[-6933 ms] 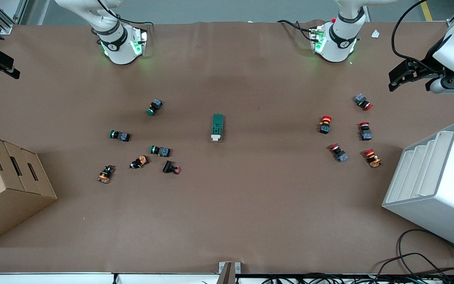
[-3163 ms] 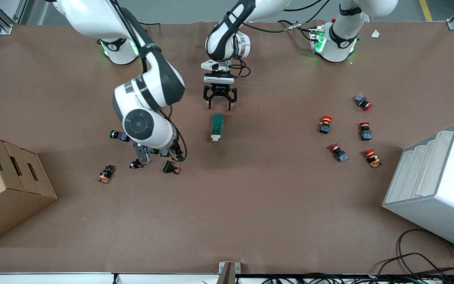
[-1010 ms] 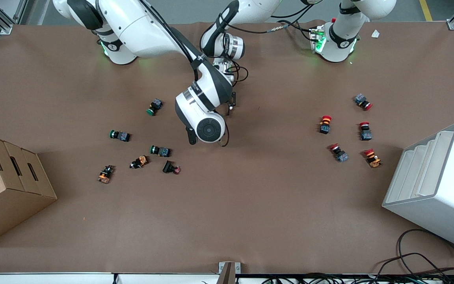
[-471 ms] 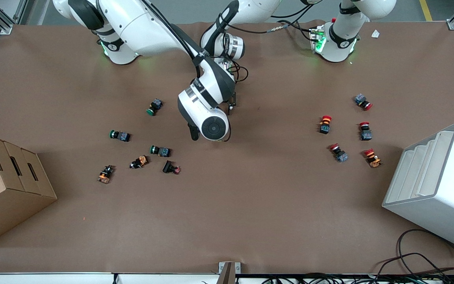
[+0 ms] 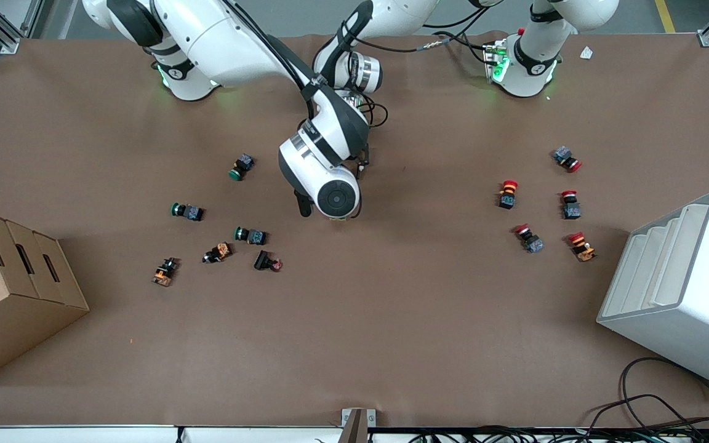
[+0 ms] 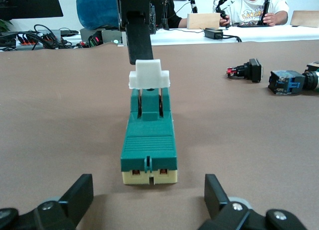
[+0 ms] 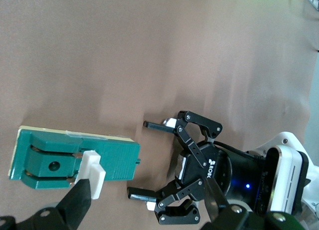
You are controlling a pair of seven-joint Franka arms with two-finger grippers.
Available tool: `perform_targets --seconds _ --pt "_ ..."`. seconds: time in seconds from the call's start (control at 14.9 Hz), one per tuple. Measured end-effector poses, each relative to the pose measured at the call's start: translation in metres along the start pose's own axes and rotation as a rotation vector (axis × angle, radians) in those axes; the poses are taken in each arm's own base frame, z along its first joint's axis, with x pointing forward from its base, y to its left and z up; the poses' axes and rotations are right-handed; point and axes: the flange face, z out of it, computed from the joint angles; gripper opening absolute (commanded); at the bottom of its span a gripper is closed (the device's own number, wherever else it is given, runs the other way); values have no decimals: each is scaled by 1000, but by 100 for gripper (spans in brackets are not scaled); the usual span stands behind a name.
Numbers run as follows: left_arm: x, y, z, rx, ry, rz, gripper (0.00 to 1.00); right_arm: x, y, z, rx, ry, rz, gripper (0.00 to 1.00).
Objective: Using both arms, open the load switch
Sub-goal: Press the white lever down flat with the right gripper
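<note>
The load switch (image 6: 148,140), a dark green block with a cream end, lies mid-table; in the front view my right wrist (image 5: 337,198) covers it. Its white toggle (image 6: 149,75) stands raised above the body. My right gripper (image 7: 147,193) is open over the switch, and its black fingers (image 6: 139,35) are well clear of the toggle (image 7: 92,177). My left gripper (image 6: 147,192) is open and low at the table. Its fingers (image 6: 79,195) flank the cream end of the switch (image 7: 75,157) without touching it.
Green-capped push buttons (image 5: 242,166) and other small buttons (image 5: 267,261) lie scattered toward the right arm's end, near a cardboard box (image 5: 10,289). Red-capped buttons (image 5: 507,194) lie toward the left arm's end, beside a white stepped rack (image 5: 680,289).
Both arms came in from the table ends to the switch. Over the last second my right wrist edged slightly toward the left arm's end above the switch; the left arm stayed put.
</note>
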Motion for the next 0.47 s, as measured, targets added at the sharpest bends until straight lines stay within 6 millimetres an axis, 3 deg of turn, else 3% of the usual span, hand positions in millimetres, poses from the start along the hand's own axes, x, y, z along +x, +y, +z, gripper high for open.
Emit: perform_targets --seconds 0.47 --pt "0 0 0 0 2 1 99 -2 2 19 -30 21 -2 100"
